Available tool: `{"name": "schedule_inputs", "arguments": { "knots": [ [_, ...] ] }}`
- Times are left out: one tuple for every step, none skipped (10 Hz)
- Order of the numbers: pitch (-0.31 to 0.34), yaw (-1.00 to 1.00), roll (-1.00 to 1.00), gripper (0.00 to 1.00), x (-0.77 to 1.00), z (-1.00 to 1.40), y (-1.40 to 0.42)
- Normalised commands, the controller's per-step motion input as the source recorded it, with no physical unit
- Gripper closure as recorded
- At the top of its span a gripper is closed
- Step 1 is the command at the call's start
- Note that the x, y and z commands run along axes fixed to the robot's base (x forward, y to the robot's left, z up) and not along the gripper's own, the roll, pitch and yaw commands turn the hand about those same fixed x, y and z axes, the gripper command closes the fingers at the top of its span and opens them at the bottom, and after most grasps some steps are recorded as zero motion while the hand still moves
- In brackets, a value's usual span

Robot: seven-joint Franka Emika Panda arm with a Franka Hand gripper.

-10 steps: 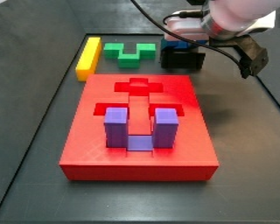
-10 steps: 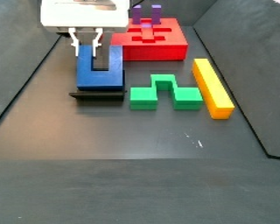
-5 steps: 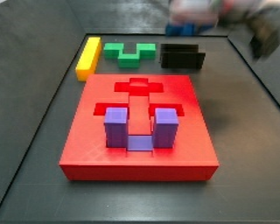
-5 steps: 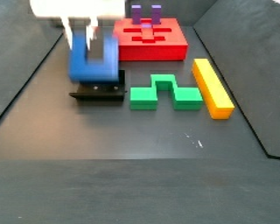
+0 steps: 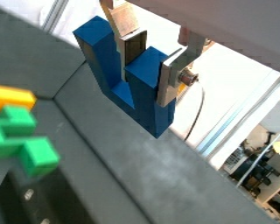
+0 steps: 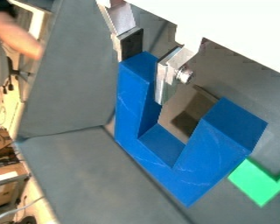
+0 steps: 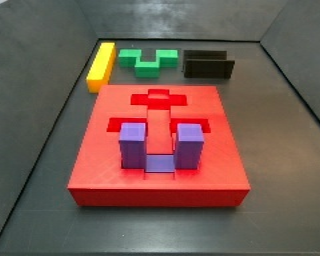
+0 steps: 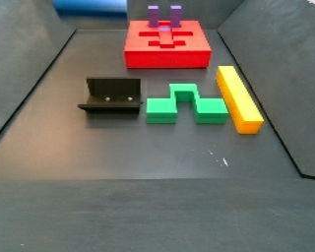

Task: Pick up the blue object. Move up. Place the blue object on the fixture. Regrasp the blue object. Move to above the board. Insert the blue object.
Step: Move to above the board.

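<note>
My gripper (image 5: 152, 66) is shut on one prong of the dark blue U-shaped blue object (image 5: 122, 87) and holds it in the air; both wrist views show it, with the gripper (image 6: 149, 61) clamped on the blue object (image 6: 166, 136). In a side view only a strip of the blue object (image 8: 92, 6) shows at the top edge, high above the black fixture (image 8: 110, 96). The fixture (image 7: 208, 66) stands bare. The red board (image 7: 157, 150) lies beside it and carries a purple U-shaped block (image 7: 160, 146). The gripper itself is out of both side views.
A green notched block (image 8: 187, 104) and a yellow bar (image 8: 238, 96) lie beside the fixture; they also show in a side view, the green block (image 7: 149, 60) and the yellow bar (image 7: 101, 64). Dark walls ring the floor.
The gripper has risen straight up with the blue object, lifting it off the fixture and out of the top of one side view. The fixture is now bare.
</note>
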Motion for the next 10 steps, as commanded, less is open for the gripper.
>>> {"name": "schedule_inputs", "arguments": {
  "knots": [
    [0.082, -0.01, -0.01, 1.0, 0.02, 0.54, -0.01],
    [0.092, 0.01, 0.0, 1.0, 0.04, 0.23, -0.02],
    [0.102, 0.02, 0.0, 1.0, 0.04, 0.18, -0.02],
    [0.101, -0.1, -1.0, 1.0, -1.26, 0.3, -1.4],
    [0.084, -0.1, -1.0, 1.0, -1.29, 0.29, -1.4],
    [0.056, -0.08, -1.0, 1.0, -1.4, 0.3, -1.4],
    [0.051, -0.08, -1.0, 1.0, -1.4, 0.26, -1.35],
    [0.056, -0.07, -1.0, 1.0, -1.4, 0.27, -1.35],
    [0.059, -0.07, -1.0, 1.0, -1.4, 0.27, -1.33],
    [0.058, -0.06, -1.0, 1.0, -0.72, 0.13, -0.66]
  ]
}}
